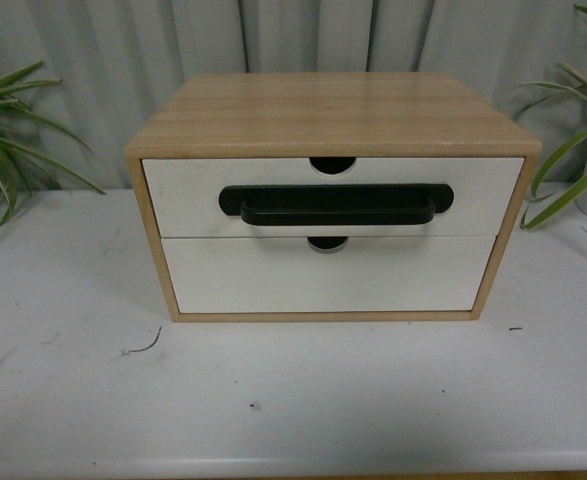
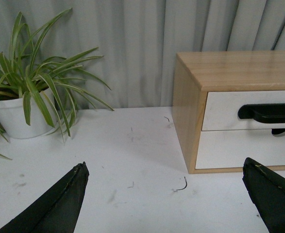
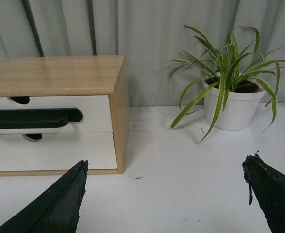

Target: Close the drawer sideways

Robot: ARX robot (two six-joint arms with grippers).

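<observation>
Fully shut, drawer [image 1: 193, 195] (flanks unobstructed)

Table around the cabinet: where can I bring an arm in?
Bare table lies in front of the cabinet. Bare strips also separate it from the left plant and right plant. Both grippers, left and right, hang open there.

White worktop [image 1: 293, 400], grey curtain [image 1: 93, 60] behind. Wooden cabinet [image 1: 328, 112] at centre; handleless lower drawer [image 1: 328, 275]. Potted plants at 9 [image 2: 16, 114] and 3 o'clock [image 3: 232, 109]. Small debris [image 1: 143, 348] at 7 o'clock.
</observation>
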